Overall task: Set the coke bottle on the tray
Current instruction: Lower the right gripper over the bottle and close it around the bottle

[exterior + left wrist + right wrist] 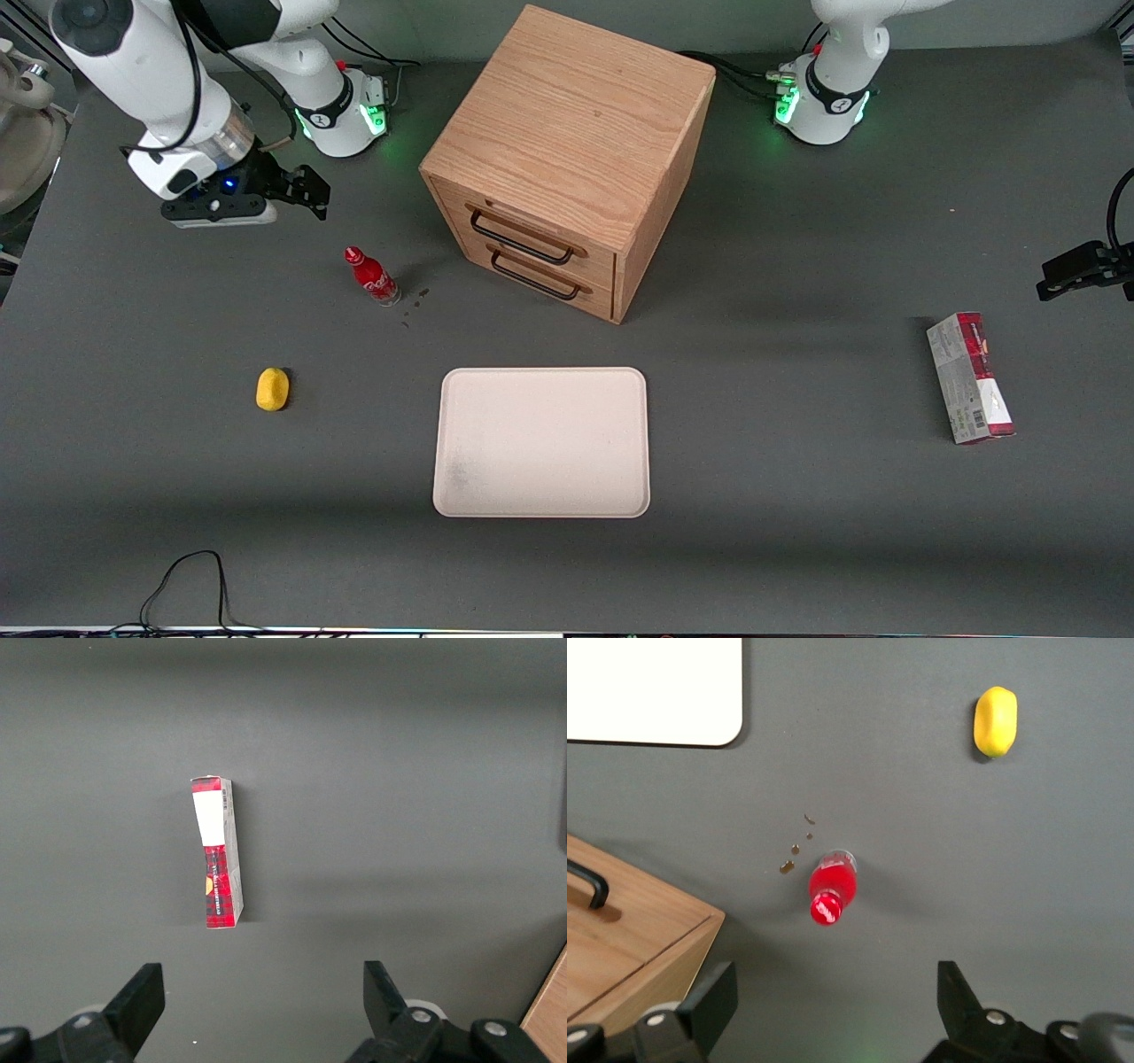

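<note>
Approach step. Gripper (301, 197) wide open, empty, up above the surface (797, 532). Bottle (372, 276) upright near cabinet (567, 133), well apart from tray (542, 443). Next: descend over cap, close.

My table (797, 549) is dark grey and flat, and it fills almost everything I can see. A big wooden cabinet (567, 133) stands on it. It has two drawers, one above the other, each with a thin dark handle (523, 239). Its front is turned a bit toward my working arm's end. A few small brown spots (416, 297) mark the table just beside it. Soft shadows lie across the grey. A black cable (190, 576) loops at the edge nearest the front camera. My gripper (301, 197) hangs over the table at my working end, fingers spread apart.
</note>
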`<action>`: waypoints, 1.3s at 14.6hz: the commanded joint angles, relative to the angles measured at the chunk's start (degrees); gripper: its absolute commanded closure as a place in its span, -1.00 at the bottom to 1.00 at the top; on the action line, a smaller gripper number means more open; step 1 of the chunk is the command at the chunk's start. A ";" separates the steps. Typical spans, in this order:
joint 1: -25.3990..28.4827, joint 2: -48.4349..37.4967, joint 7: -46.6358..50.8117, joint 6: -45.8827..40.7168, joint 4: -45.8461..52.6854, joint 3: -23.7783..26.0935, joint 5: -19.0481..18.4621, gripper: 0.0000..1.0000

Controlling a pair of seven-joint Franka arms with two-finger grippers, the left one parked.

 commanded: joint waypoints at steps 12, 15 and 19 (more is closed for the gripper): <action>3.44 8.42 0.05 15.24 -8.74 -1.66 0.42 -1.00; 3.71 10.18 -0.04 15.76 -8.83 -1.84 1.22 -1.00; 3.63 12.11 -0.13 15.77 -8.74 -1.84 1.39 -1.00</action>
